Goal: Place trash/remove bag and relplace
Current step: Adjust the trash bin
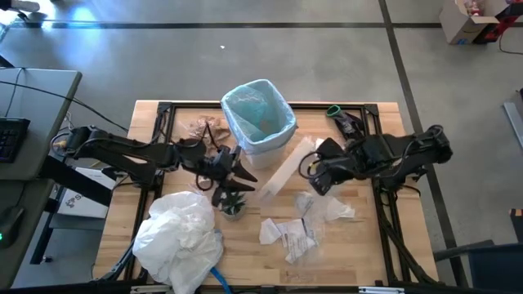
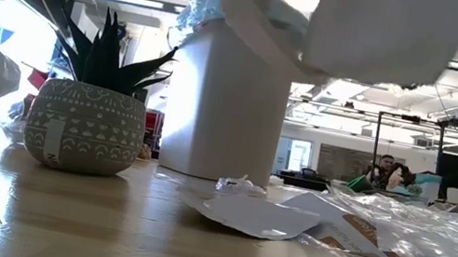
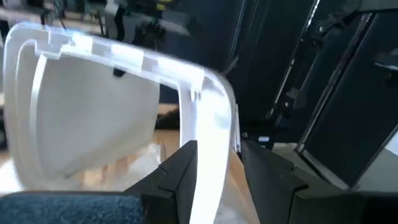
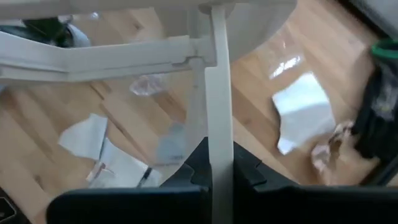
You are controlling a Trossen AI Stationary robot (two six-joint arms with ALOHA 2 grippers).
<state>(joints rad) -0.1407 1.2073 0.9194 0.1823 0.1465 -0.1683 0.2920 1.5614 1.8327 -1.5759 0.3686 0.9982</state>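
Both grippers are at one white bin lid: the left gripper [image 1: 239, 173] is part open around one rim, the right gripper [image 1: 308, 170] pinches the opposite edge, paper scraps [image 1: 290, 233] lying below.

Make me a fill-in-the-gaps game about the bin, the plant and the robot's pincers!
1. The white bin is lined with a light ____ bag.
2. The pincer nearest the small plant is the ____ one.
3. The right pincer is shut on a lid frame whose colour is ____.
4. The paper scraps lie on the wooden ____.

Missing words: blue, left, white, table.
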